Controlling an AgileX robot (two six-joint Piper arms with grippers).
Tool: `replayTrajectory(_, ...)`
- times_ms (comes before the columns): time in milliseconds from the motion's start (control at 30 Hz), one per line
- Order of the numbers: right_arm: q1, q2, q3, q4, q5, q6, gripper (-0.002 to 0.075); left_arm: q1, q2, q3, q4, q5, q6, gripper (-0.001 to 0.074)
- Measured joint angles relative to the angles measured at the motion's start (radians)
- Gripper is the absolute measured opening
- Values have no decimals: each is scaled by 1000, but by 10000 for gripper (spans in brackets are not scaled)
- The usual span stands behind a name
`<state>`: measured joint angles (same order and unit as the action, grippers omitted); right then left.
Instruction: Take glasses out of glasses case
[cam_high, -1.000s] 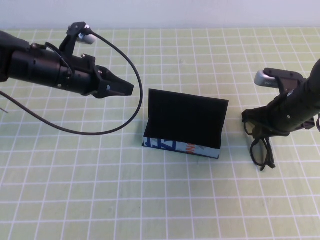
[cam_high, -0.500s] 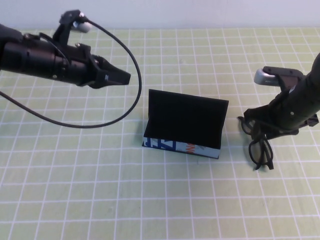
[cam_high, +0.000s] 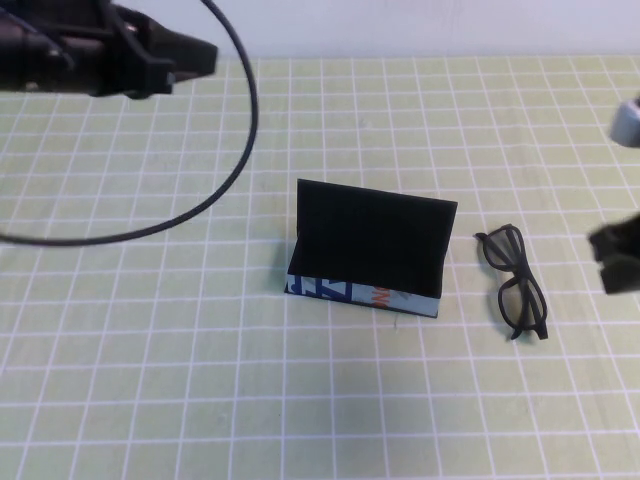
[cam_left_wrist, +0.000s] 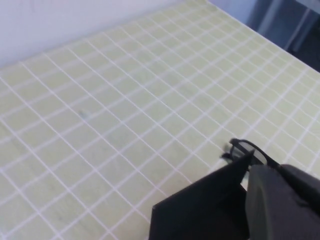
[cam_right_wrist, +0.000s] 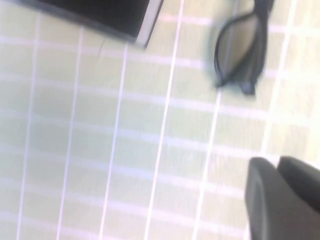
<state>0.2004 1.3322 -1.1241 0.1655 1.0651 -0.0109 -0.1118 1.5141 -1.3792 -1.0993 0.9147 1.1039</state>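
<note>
The glasses (cam_high: 515, 285) lie folded shut on the mat, just right of the glasses case (cam_high: 370, 250), apart from it. The case stands with its black flap lid raised and its light blue front strip (cam_high: 360, 296) toward me. My left gripper (cam_high: 205, 55) is shut and empty, high at the far left, well away from the case. My right gripper (cam_high: 615, 258) is at the right edge, right of the glasses, shut and empty. The left wrist view shows my left gripper (cam_left_wrist: 272, 200), the case (cam_left_wrist: 205, 210) and the glasses (cam_left_wrist: 247, 150). The right wrist view shows my right gripper (cam_right_wrist: 275, 172), the glasses (cam_right_wrist: 242, 50) and the case (cam_right_wrist: 100, 12).
A green mat with a white grid (cam_high: 200, 380) covers the table. A black cable (cam_high: 240, 150) loops from the left arm over the left part of the mat. A pale wall (cam_high: 400, 25) runs along the far edge.
My right gripper moved off the glasses and drew back to the right edge; the glasses still lie on the mat. My left arm moved up and back toward the far left.
</note>
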Motion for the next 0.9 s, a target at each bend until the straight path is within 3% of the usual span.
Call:
replayTrajectory(300,0,-573,291,-6,30,0,-15,0,-506,392,5,-278,2,-4)
replayTrajectory(567,0,-886,411,67,51,-15,-16,0,-907,761,1,-462,17,-4)
replayTrajectory(733,0,-1005,464,93,-49,-38,-16,0,-1086,919,-9,-527,19,-4)
replayTrajectory(900,0,-1049,561,179,-268,-141,-16,0,-1189,1046,-9,-571,17,-4)
